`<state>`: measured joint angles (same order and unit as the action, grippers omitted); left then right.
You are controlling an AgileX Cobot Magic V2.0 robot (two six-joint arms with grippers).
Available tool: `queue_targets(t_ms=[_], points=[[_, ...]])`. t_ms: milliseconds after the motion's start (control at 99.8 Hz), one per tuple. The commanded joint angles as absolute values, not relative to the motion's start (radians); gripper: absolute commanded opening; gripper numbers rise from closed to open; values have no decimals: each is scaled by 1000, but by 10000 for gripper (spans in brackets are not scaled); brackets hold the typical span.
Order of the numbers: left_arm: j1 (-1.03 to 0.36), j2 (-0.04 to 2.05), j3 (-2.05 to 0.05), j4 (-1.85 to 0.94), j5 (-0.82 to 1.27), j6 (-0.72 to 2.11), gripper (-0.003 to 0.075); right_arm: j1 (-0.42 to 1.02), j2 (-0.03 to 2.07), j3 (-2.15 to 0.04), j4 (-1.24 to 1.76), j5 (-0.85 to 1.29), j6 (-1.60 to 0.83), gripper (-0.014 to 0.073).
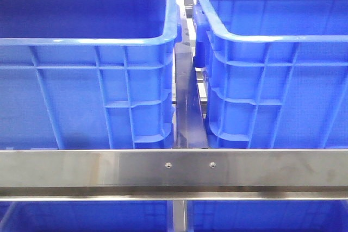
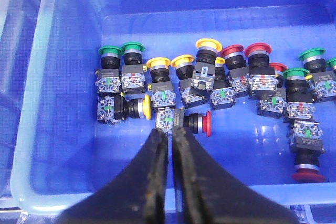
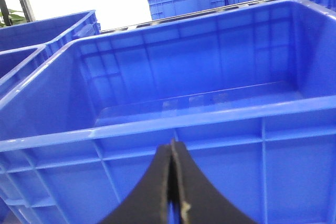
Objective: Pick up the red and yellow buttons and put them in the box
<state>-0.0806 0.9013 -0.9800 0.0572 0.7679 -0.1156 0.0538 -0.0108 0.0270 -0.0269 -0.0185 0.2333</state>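
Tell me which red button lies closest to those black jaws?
The red button lying on its side, cap pointing sideways, just beyond the left gripper. The other red ones stand farther off in the row or lie near the blue crate's corner.

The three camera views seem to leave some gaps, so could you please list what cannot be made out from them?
- Front view: the insides of both crates are hidden by their own walls; neither arm appears.
- Left wrist view: the left hand covers the lower middle of the button crate; a green button is cut off by the edge.
- Right wrist view: the right hand is in front of an apparently empty crate; its near floor is hidden by the front wall.
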Motion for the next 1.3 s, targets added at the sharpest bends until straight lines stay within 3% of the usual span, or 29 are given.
queue_targets(t_ms=[0,80,160,261,411,511,822,1043,1293], points=[[-84,897,-1016,60,700,-115,-18,47,-35,8,-30,-102,228,-68],[-84,897,-1016,60,700,-115,-9,47,-35,8,-30,-102,228,-68],[-84,897,-1016,60,700,-115,50,47,-35,8,-30,-102,228,-68],[-84,897,-1016,60,700,-115,186,47,-35,8,-30,-102,228,-68],[-84,897,-1016,60,700,-115,461,47,-35,8,-30,-102,228,-68],[-84,897,-1016,58,700,-115,556,47,-35,8,-30,-102,228,-68],[-156,948,-1035,34,704,-115,557,47,-35,8,-30,-102,228,-68],[-292,1132,-1143,34,711,-115,557,47,-35,8,-30,-102,228,-68],[-329,1411,-1333,22,763,-115,557,47,-35,8,-30,-102,228,-68]])
